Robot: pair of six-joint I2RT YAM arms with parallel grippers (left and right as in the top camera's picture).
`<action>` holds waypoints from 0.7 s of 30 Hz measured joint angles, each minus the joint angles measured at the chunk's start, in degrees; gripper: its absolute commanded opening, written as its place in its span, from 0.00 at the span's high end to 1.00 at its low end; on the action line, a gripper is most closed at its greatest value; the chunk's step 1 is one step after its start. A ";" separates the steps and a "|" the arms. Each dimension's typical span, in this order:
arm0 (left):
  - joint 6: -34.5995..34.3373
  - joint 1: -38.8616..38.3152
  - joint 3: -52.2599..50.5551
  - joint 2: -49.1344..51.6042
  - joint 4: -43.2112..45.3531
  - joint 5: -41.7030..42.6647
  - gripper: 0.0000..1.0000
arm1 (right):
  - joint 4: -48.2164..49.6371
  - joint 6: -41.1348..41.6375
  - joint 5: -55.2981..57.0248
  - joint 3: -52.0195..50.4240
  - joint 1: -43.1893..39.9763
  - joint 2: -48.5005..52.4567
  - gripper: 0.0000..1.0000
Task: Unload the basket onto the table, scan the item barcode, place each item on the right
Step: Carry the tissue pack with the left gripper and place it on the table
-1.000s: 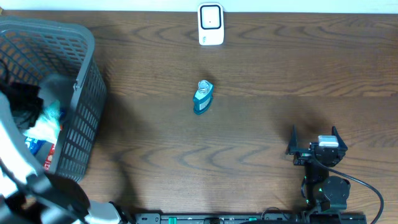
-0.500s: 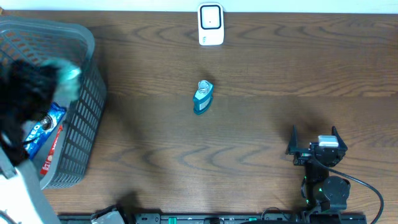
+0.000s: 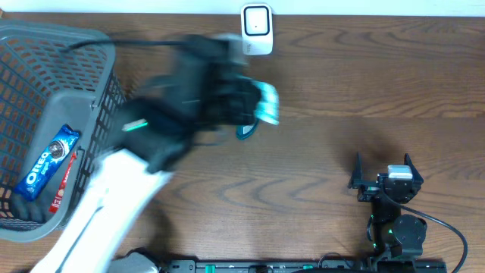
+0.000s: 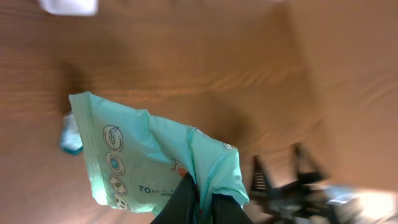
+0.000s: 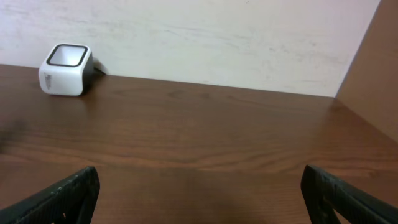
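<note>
Left tool (image 4: 202,202) clamped on the mint-green packet (image 4: 143,149) edge, lower centre; likely soft, light, floppy; right tool (image 5: 202,193) spread wide

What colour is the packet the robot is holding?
The packet is mint green; left wrist view shows it best.

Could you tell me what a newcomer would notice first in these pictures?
The blurred left arm spans mid-table, its end effector pinching a mint-green packet. A white scanner stands at the far edge; an Oreo pack lies in the grey basket on the left.
</note>
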 measured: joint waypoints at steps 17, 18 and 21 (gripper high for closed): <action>13.86 -14.32 -0.02 34.27 8.15 -15.43 0.34 | 0.00 0.00 0.02 0.00 0.00 0.00 0.01; 14.43 -14.32 -0.02 34.60 8.33 -15.54 0.25 | 0.00 0.00 0.02 0.00 0.00 0.00 0.01; 14.97 -14.32 -0.02 34.80 9.46 -16.11 0.14 | 0.00 0.00 0.02 0.00 0.00 0.00 0.01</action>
